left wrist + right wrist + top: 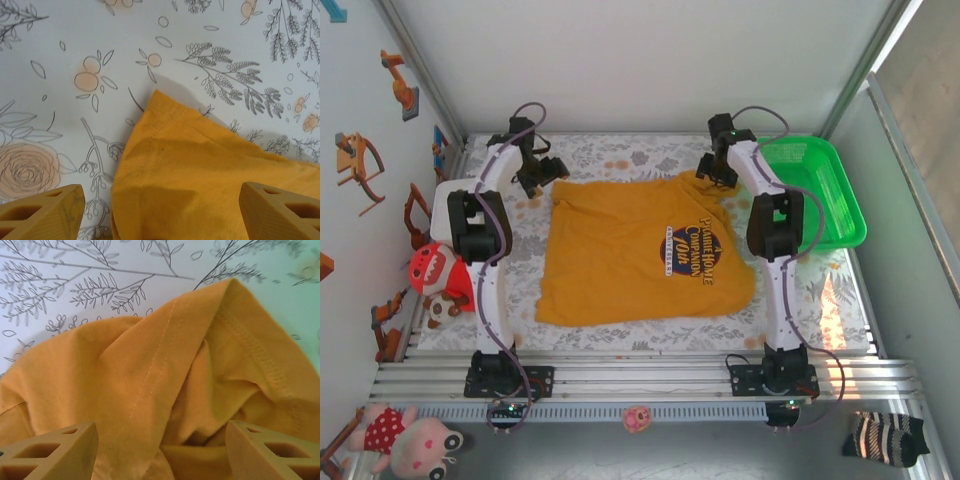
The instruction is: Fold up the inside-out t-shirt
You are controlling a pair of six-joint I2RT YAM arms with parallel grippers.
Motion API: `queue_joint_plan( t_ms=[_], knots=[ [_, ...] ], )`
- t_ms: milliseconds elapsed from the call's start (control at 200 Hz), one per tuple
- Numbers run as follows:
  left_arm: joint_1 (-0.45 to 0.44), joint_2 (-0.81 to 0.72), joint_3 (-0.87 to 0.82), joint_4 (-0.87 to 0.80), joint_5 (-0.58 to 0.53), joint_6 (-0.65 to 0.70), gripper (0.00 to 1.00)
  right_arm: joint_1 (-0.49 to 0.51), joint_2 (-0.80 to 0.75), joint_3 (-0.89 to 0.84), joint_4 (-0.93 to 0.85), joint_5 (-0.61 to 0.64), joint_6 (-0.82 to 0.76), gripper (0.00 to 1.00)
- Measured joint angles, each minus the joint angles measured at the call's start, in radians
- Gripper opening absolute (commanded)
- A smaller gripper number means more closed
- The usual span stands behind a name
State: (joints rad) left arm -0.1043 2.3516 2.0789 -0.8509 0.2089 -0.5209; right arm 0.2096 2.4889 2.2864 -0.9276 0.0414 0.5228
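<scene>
Basket: a green plastic basket stands at the far right of the table, just beside the right arm's elbow; its mesh floor and walls are plainly seen; the shirt lies outside it, apart.
T-shirt: the mustard-yellow t-shirt lies spread mid-table on the floral tablecloth, between the two arms; dark printed lettering faces up on its right half; its far right corner is bunched.
Left arm: it rises from the near-edge base, elbow lifted, and reaches to the far left of the table; the left gripper hangs at the shirt's far left corner; seen from the wrist, the jaws stand wide, one finger over the tablecloth and the other over yellow cloth; the stitched corner lies flat between them, unpinched.
Right arm: it mirrors the left, elbow beside the basket; the right gripper sits over the bunched far right corner; seen from the wrist, the jaws stand wide either side of a rumpled fold with a hem seam, not clamped on it.
Surroundings: a red-and-white plush toy sits just beside the left arm; a pink plush toy, a small pink toy and a striped sock lie below the rail at the near edge.
</scene>
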Motion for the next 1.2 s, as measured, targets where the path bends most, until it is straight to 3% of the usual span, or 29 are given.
queue_joint_plan(
  t_ms=[165, 325, 476, 601, 676, 776, 986, 1202],
  knots=[
    [-0.001, 0.068, 0.098, -0.026, -0.001, 0.004, 0.81, 0.000, 0.045, 0.011, 0.000, -0.025, 0.004, 0.67],
    [-0.008, 0.119, 0.158, -0.059, -0.007, 0.010, 0.81, 0.000, 0.061, 0.019, 0.009, -0.060, 0.014, 0.57],
    [-0.021, 0.160, 0.203, -0.088, -0.007, 0.018, 0.76, 0.000, 0.064, 0.019, 0.027, -0.097, 0.030, 0.32],
    [-0.031, 0.193, 0.227, -0.105, -0.016, 0.026, 0.54, 0.000, 0.068, 0.019, 0.039, -0.132, 0.028, 0.00],
    [-0.031, 0.199, 0.239, -0.113, -0.014, 0.029, 0.37, -0.004, 0.068, 0.019, 0.048, -0.156, 0.036, 0.00],
    [-0.030, 0.226, 0.275, -0.119, -0.005, 0.034, 0.00, -0.011, 0.067, 0.019, 0.066, -0.189, 0.037, 0.00],
    [-0.019, 0.233, 0.343, -0.124, 0.024, 0.016, 0.00, -0.032, 0.004, 0.019, 0.104, -0.261, 0.039, 0.00],
    [0.024, 0.059, 0.343, -0.082, 0.053, -0.050, 0.00, -0.067, -0.224, 0.037, 0.148, -0.320, 0.072, 0.00]
  ],
)
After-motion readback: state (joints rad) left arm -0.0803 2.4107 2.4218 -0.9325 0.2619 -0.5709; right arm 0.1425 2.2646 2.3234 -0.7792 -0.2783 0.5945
